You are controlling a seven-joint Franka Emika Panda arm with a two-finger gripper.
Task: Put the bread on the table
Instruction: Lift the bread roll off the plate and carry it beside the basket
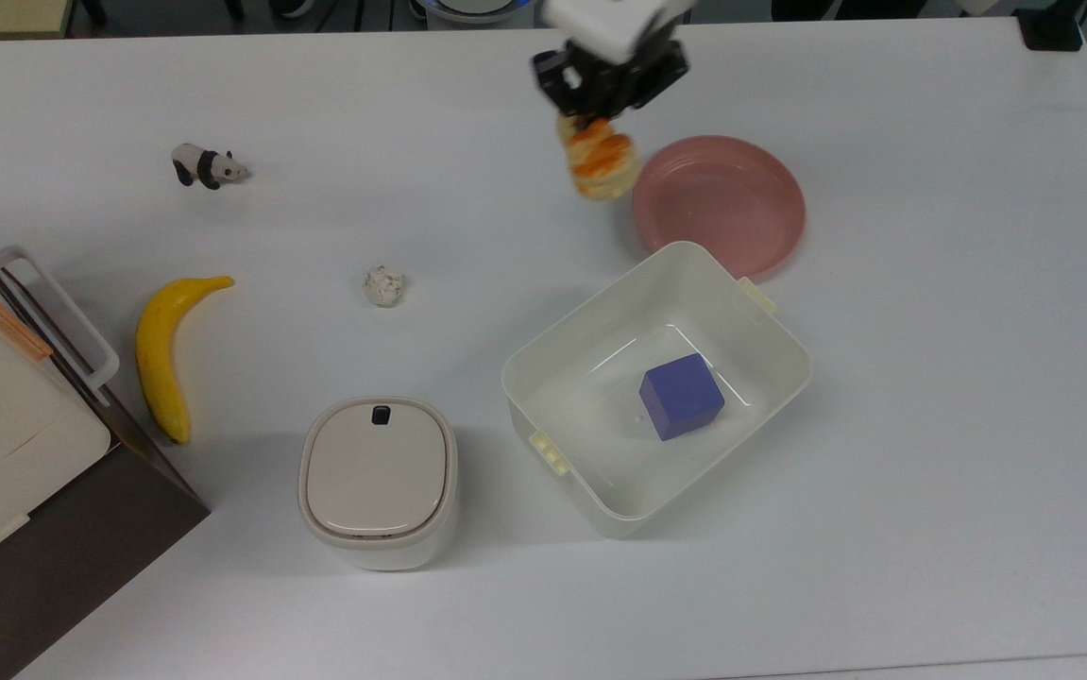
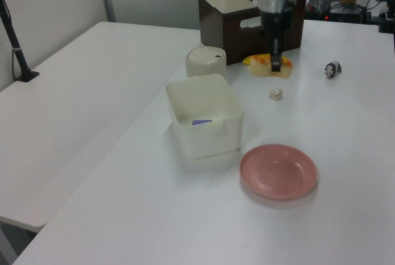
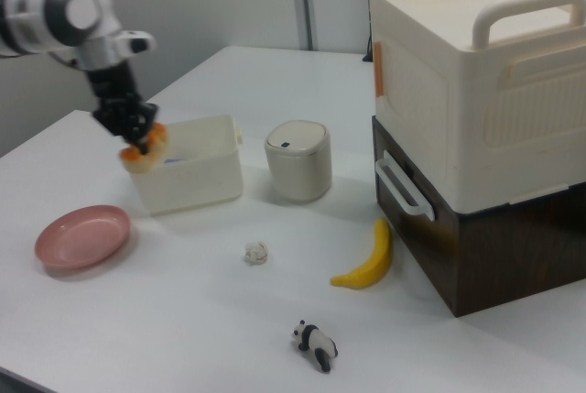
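One bread (image 1: 600, 161) hangs in the air, pinched between the narrow jaws of the gripper (image 1: 590, 121), just off the pink plate (image 1: 741, 217) toward the top view's left, above the table (image 1: 930, 378). Near the plate sits one cream tub (image 1: 770, 312) holding one blue cube (image 1: 681, 396). Farther from the plate lie one paper ball (image 1: 383, 285), one banana (image 1: 161, 354) and one panda figure (image 1: 206, 166).

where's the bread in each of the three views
Top view: the bread hangs from the gripper, just to the top view's left of the pink plate.
Left view: bread at upper centre, far beyond the pink plate.
Right view: bread at the right view's left, above the pink plate, before the white tub.
Shared landmark: the pink plate.
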